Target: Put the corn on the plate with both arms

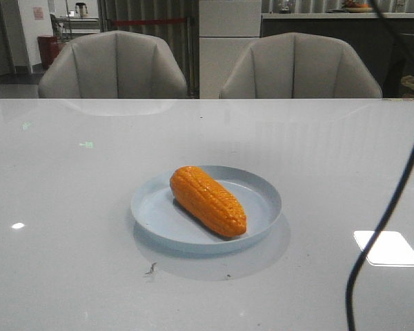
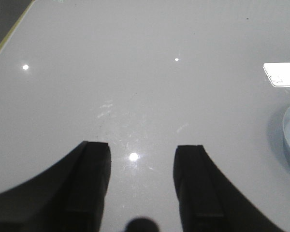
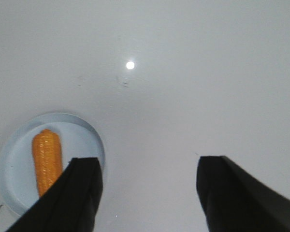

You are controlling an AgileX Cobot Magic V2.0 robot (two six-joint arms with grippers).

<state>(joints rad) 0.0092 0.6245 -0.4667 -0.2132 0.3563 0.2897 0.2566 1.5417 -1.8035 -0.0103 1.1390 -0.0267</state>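
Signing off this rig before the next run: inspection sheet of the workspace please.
Surface: glossy white table, light glare, small dark scuffs near the plate.
Job's things: corn lies diagonally on the pale blue plate.
Clutter: nothing seen.
Grippers: left gripper open, empty, over bare table; right gripper open, empty, beside the plate.
Cables: black cable hangs across the right side.
Surroundings: two grey chairs behind the table.
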